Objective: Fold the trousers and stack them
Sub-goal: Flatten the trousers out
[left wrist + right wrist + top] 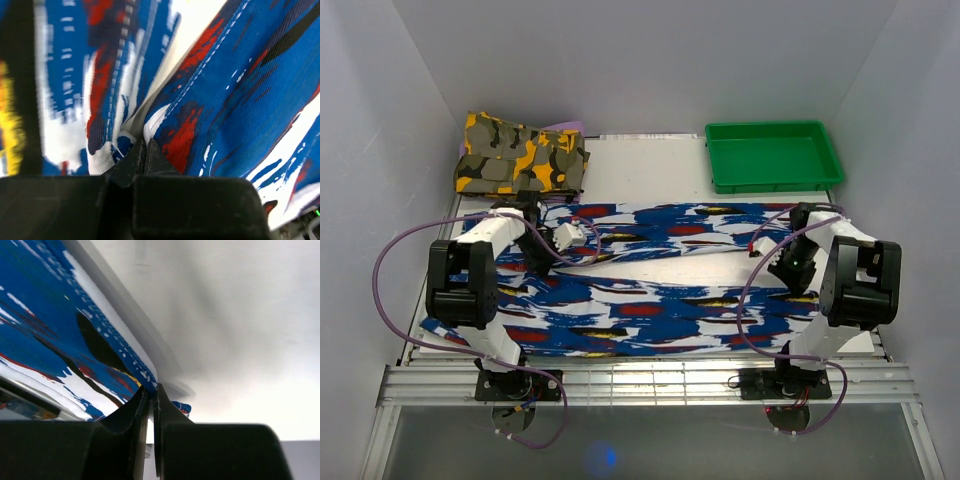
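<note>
The trousers (660,310), royal blue with white, red, black and yellow streaks, lie spread across the table with both legs running left to right. My left gripper (567,238) sits at the near leg's inner edge, by the crotch. In the left wrist view its fingers (145,145) are pressed together on a fold of the trousers (240,100). My right gripper (761,246) is at the same leg's right end. The right wrist view shows it (152,390) shut on the hem of the trousers (40,330), with that edge lifted off the table.
A folded yellow, olive and black camouflage garment (520,155) lies at the back left. A green tray (772,127) stands at the back right. White walls close in the sides and back. A metal rail (640,380) runs along the near edge.
</note>
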`<state>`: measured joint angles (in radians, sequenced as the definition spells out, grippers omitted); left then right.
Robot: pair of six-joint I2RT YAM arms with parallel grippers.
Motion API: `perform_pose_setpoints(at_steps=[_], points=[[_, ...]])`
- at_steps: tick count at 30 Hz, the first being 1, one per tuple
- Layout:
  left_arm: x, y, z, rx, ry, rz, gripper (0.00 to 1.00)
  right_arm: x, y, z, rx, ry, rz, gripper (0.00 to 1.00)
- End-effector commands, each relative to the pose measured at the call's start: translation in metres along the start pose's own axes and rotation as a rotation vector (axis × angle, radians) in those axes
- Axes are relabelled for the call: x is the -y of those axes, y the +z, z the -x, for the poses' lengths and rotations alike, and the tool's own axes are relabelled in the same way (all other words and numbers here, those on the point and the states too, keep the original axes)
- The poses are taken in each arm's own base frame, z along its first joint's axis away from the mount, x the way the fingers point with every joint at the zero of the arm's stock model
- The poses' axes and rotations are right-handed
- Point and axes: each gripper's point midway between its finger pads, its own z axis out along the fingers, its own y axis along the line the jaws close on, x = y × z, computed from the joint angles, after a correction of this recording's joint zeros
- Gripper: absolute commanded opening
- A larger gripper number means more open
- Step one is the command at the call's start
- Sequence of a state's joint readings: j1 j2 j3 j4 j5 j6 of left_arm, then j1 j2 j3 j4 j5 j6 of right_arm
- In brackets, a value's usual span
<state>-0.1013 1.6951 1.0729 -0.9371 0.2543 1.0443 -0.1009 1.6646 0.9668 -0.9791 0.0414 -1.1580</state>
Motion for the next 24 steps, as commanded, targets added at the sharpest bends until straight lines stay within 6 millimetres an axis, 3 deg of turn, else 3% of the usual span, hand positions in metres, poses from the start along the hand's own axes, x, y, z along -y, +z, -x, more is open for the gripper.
perform_pose_setpoints(at_steps=[1,7,12,15,19,20,21,22,24], points=[[-0.033,-0.011,0.007,0.044,-0.040,0.118,0.00,0.046,-0.019,-0.006,-0.011,-0.038,-0.117,0.08],[-0.050,-0.018,0.013,0.090,-0.060,0.220,0.00,0.057,-0.008,-0.029,-0.079,0.002,-0.090,0.08],[-0.045,-0.020,0.013,0.103,-0.041,0.215,0.00,0.042,0.007,-0.040,-0.110,0.012,-0.049,0.08],[-0.041,-0.031,0.027,0.166,-0.038,0.209,0.09,0.036,0.010,-0.041,-0.109,0.012,-0.047,0.08],[-0.031,-0.051,0.052,0.281,-0.017,0.167,0.13,0.029,0.007,-0.043,-0.113,-0.007,-0.043,0.08],[-0.028,-0.058,0.056,0.295,-0.013,0.156,0.18,0.031,0.002,-0.039,-0.092,-0.004,-0.046,0.31],[-0.026,-0.063,0.061,0.315,-0.010,0.152,0.22,0.035,-0.005,-0.032,-0.058,0.006,-0.052,0.43],[-0.023,-0.072,0.069,0.356,-0.011,0.150,0.35,0.048,-0.024,-0.014,0.026,0.021,-0.078,0.50],[-0.023,-0.086,0.079,0.395,-0.011,0.160,0.44,0.067,-0.042,0.003,0.096,0.043,-0.118,0.54]])
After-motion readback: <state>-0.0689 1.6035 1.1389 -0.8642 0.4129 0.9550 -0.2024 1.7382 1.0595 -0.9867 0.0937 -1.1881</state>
